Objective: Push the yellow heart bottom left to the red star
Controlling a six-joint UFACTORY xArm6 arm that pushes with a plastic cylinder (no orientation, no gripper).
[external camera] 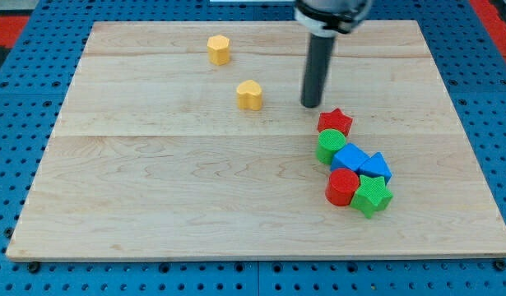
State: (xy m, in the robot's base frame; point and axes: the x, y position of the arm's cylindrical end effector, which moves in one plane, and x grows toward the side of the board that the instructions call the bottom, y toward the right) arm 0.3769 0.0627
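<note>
The yellow heart point(250, 94) lies on the wooden board point(154, 189), above the middle. The red star point(335, 122) lies to its right and a little lower, at the top of a cluster of blocks. My tip point(311, 104) stands on the board between them, right of the heart and just up-left of the red star, touching neither.
A yellow hexagon block point(219, 49) lies near the view's top. Below the red star sit a green cylinder point(331, 147), a blue block point(350, 158), a blue triangle point(376, 167), a red cylinder point(343, 187) and a green star point(372, 196), packed together.
</note>
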